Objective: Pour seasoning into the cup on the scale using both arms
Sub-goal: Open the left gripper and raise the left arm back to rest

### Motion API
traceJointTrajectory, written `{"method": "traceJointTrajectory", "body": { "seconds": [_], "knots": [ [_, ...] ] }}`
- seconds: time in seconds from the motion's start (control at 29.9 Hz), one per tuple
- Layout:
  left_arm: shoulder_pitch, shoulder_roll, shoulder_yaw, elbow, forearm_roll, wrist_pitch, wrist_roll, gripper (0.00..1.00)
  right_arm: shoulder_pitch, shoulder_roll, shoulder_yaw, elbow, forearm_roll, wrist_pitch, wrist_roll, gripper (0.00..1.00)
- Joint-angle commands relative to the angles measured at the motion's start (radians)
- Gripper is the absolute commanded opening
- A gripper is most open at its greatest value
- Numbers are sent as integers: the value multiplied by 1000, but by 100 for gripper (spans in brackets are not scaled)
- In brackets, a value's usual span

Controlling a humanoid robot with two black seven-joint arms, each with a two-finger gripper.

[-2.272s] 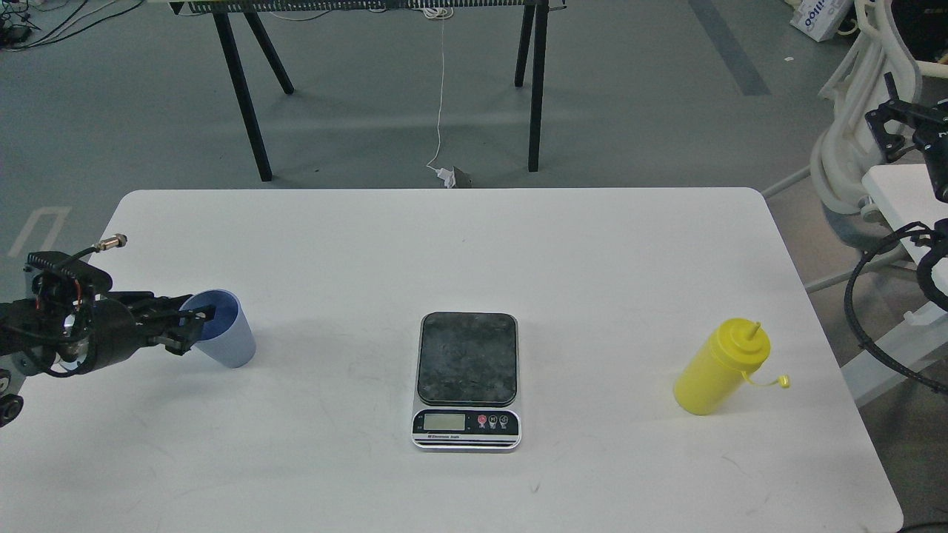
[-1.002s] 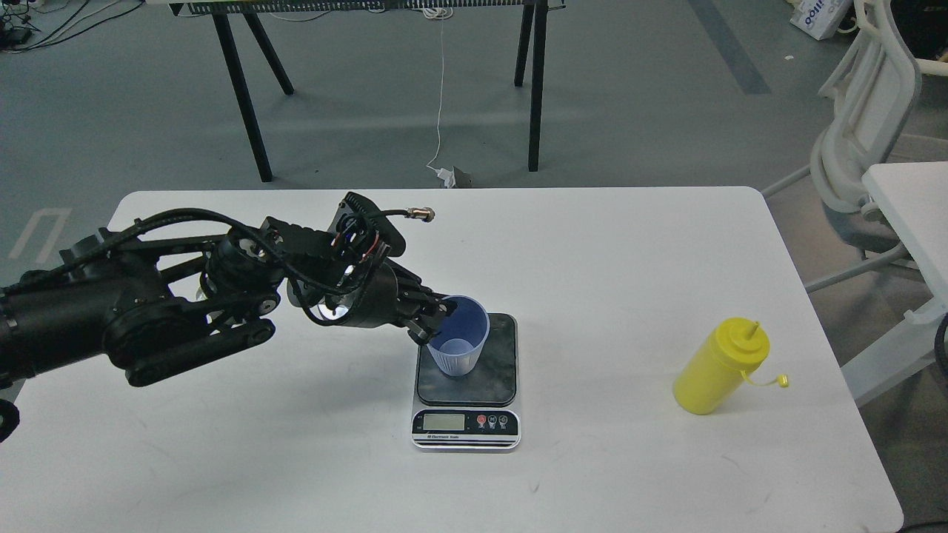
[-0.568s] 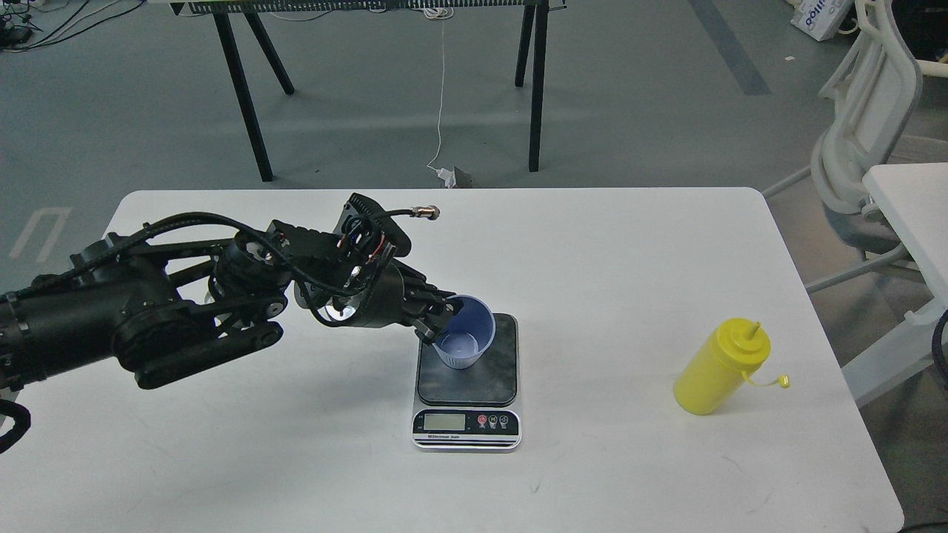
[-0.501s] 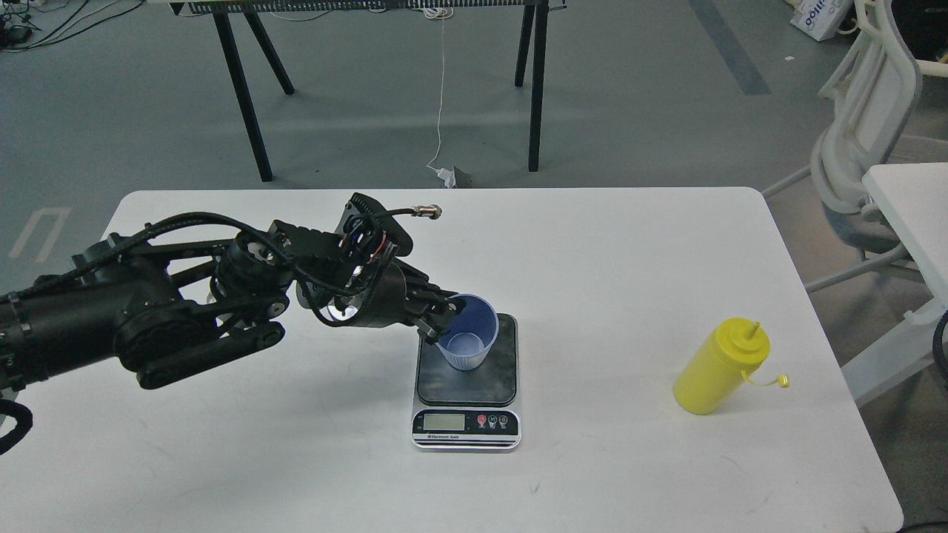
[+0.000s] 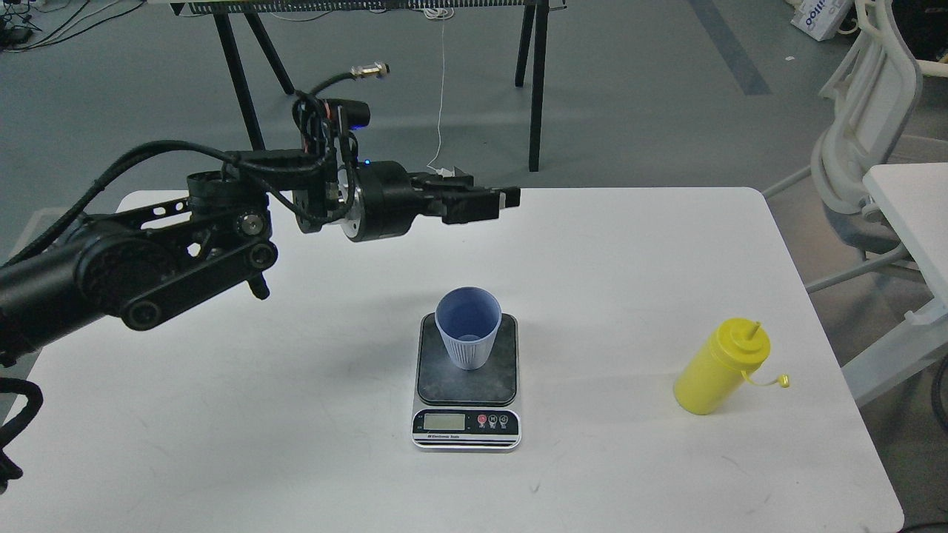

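Observation:
The light blue-grey cup stands upright on the dark plate of the scale, toward its back edge. My left gripper is raised above the table, behind and above the cup and apart from it. Its fingers point right, stand apart and hold nothing. The yellow seasoning bottle stands upright at the table's right side, with its tip cap hanging off to the right on its tether. My right arm and gripper are out of view.
The white table carries only the scale with the cup on it and the bottle. A white chair and a second white table stand to the right. Black trestle legs stand on the floor behind.
My left gripper let go of the cup on the scale, then rose and moved back and to the right. The cup now stands upright and free. The bottle has not moved.

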Motion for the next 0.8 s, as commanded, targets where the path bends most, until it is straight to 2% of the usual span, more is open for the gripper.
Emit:
{"method": "traceJointTrajectory", "body": {
  "seconds": [0.0, 0.1, 0.3, 0.43, 0.53, 0.7, 0.77],
  "knots": [
    [55, -38, -177, 94, -329, 36, -1, 99, -136, -4, 69, 84, 10, 0, 4, 100],
    [65, -69, -271, 209, -573, 30, -1, 99, -266, -3, 92, 180, 58, 0, 2, 100],
    [63, -107, -297, 386, -1026, 26, -4, 100, -498, 7, 103, 407, 81, 0, 5, 100],
    [65, -119, -343, 493, -1222, 17, -4, 100, -645, 68, 117, 529, 106, 0, 10, 100],
    [65, -132, -368, 579, -1304, -38, -1, 100, -715, 167, 101, 541, 96, 0, 7, 100],
    [63, -135, -371, 766, -1382, -185, 0, 100, -782, 289, 39, 567, 22, 0, 5, 100],
    [68, -135, -371, 785, -1404, -185, 2, 100, -790, 324, 32, 573, -18, 0, 5, 100]
  ]
}}
